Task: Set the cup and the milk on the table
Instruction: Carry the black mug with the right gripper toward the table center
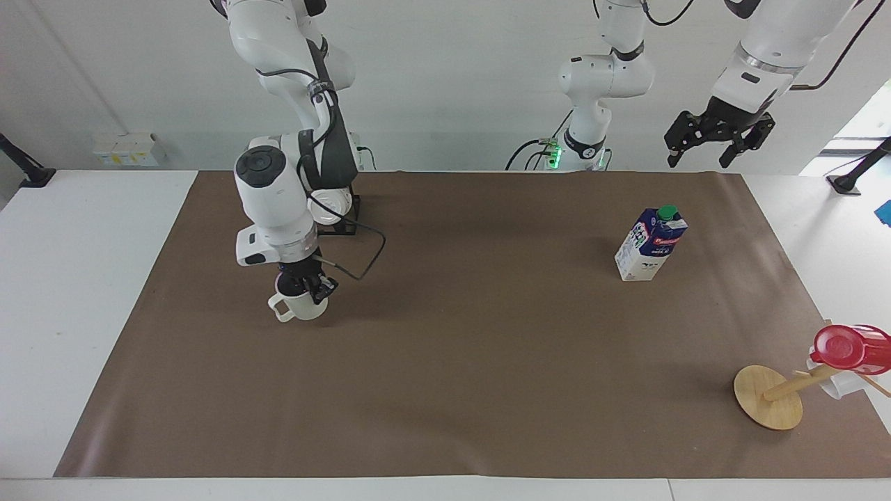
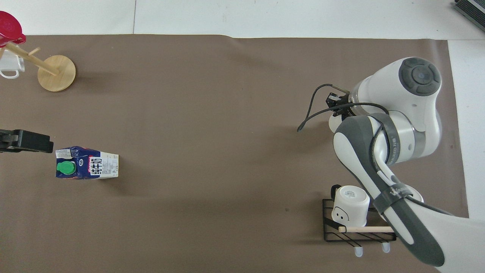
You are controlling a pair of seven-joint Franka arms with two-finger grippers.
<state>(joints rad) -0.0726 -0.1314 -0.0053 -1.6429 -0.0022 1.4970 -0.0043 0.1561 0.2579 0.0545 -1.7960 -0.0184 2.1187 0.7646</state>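
The large white table point(image 1: 83, 292), overlaid by a wide brown paper-like mat point(image 1: 459, 376), carries all objects. The right gripper point(image 1: 304, 284) is clenched on the rim of the small cream-white ceramic cup point(image 1: 298, 306) with a loop handle, which is upright on or just above the mat toward the right arm's end of the table; in the overhead view the arm's wrist hides nearly all of the cup. The black wire rack point(image 2: 358, 231) with a wooden rail stands at the mat's edge nearest the robots, at the same end, and holds an upturned white mug point(image 2: 350, 203). The tall white-and-dark-blue milk carton point(image 1: 650, 244) with a red label and round green cap stands upright on the mat toward the left arm's end. The left gripper point(image 1: 717, 142) waits released in the air over the middle of that end, apart from the carton. A round-based wooden mug tree point(image 1: 771, 398) bearing a red plastic cup point(image 1: 849, 348) occupies the mat's corner farthest from the robots at the left arm's end.
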